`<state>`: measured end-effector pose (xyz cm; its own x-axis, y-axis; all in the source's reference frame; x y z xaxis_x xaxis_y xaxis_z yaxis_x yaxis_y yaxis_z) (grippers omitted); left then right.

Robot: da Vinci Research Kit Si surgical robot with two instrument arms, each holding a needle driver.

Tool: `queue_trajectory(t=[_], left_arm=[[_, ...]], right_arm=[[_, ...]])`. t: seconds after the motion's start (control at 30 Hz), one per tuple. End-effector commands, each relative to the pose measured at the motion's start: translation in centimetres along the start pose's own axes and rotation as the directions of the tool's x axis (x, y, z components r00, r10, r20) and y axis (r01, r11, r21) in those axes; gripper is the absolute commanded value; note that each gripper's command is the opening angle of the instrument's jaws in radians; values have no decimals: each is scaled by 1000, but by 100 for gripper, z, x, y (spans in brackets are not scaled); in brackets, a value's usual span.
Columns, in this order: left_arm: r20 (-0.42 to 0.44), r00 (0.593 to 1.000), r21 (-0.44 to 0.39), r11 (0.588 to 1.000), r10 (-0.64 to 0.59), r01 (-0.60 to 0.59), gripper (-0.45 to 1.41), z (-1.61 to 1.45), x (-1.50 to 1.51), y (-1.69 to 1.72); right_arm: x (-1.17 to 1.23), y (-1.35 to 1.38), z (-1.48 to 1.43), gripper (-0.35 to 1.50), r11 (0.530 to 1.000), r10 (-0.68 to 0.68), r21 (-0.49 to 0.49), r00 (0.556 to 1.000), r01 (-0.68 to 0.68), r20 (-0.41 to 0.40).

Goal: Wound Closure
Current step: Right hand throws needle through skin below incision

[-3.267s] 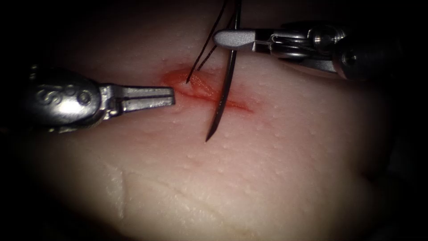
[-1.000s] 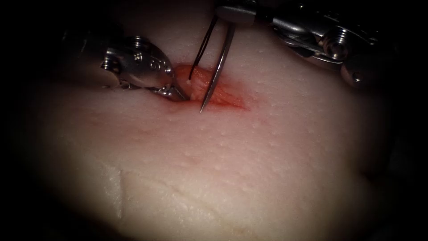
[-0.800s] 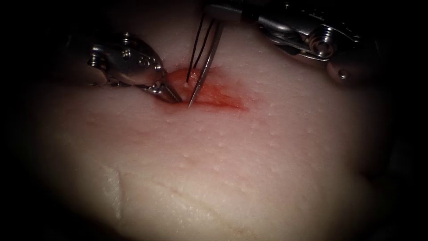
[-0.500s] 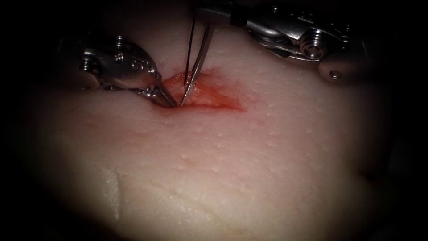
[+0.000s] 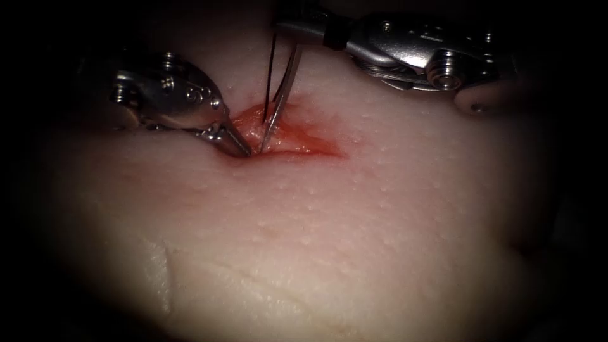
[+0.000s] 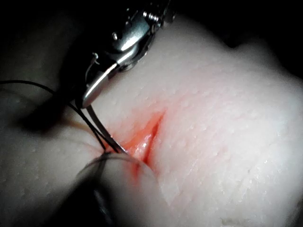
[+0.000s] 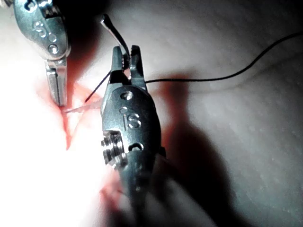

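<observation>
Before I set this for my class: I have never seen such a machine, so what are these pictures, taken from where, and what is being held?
This is bench practice on a surgical robot, with no patient. The pale slab is pork belly, the tissue, with a red cut in it. The endoscope view looks down from above and in front; each wrist view rides on one arm and looks along it.

The right tool, coming in from the right, grips the curved needle near its blunt end, jaws shut. The needle's point sits at the cut's left end; whether it has entered the tissue cannot be told. Dark thread trails from the needle. The left tool presses its closed tip on the tissue at the cut's left edge; whether it grips tissue is unclear.
</observation>
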<state>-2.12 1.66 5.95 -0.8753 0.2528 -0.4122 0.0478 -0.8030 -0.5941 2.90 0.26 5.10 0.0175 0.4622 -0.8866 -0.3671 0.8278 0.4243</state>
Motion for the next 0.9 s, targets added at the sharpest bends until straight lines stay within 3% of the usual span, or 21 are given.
queue_trajectory(t=[0.03, 0.47, 0.9], left_arm=[[-3, 1000, 1, 1000, -2, 2, -20, 8, 2, 2], [-47, 999, 37, 999, -13, 15, -22, -14, 13, 14], [-102, 995, 59, 998, 6, 0, -33, -15, -1, 60]], right_arm=[[-7, -7, 5, -35, 1000, 1, 5, 1000, -1, -2], [-10, -11, 9, -35, 1000, -1, -9, 1000, 0, -14], [-9, -12, 15, -35, 1000, 13, -23, 1000, -14, -26]])
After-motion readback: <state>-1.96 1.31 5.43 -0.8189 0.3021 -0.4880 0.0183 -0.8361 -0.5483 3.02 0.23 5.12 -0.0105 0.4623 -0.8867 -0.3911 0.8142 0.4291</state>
